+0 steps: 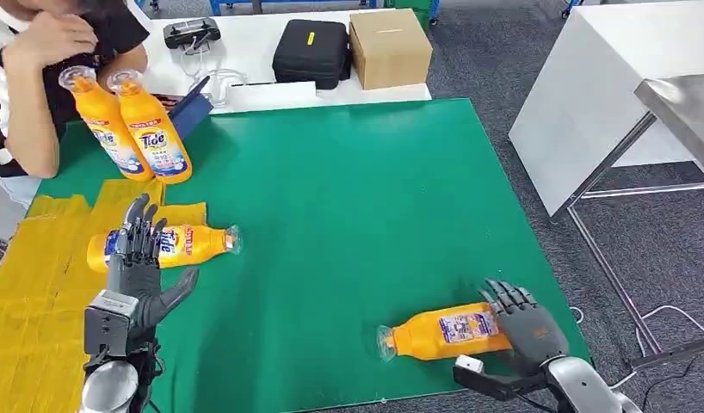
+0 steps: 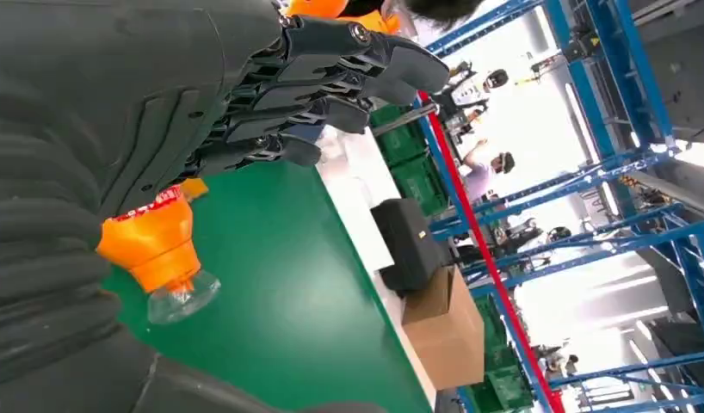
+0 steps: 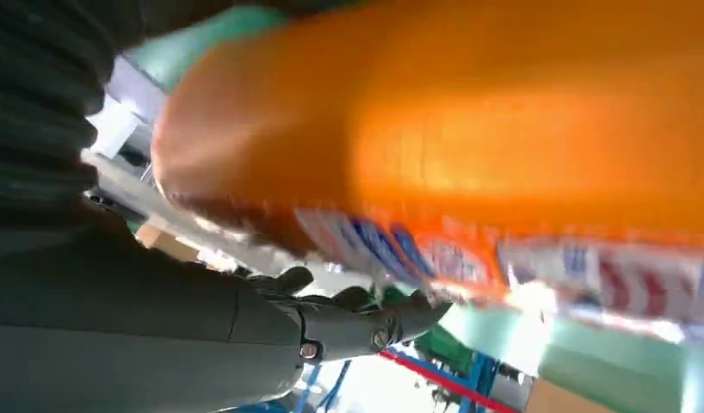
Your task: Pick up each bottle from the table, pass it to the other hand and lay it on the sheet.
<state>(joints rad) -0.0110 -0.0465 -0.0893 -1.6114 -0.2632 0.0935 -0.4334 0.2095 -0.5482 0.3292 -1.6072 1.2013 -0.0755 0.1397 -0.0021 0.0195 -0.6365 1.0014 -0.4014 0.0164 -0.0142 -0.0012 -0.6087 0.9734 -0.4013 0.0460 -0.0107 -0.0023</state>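
Note:
An orange Tide bottle (image 1: 198,243) lies on its side, its base on the yellow sheet (image 1: 39,292) and its clear cap pointing right over the green mat (image 1: 357,198). My left hand (image 1: 142,267) hovers over its base end with fingers spread; the left wrist view has these fingers (image 2: 331,77) well clear of the bottle's neck (image 2: 159,245). A second orange bottle (image 1: 443,334) lies near the front edge. My right hand (image 1: 525,331) rests against its base, fingers (image 3: 357,323) extended past the bottle (image 3: 503,129). Two more bottles (image 1: 108,129) (image 1: 159,142) stand at the back left.
A person (image 1: 30,77) sits at the back left corner, close to the standing bottles. Behind the mat are a black case (image 1: 311,52), a cardboard box (image 1: 389,47) and a blue tablet (image 1: 189,107). A white table (image 1: 589,86) stands to the right.

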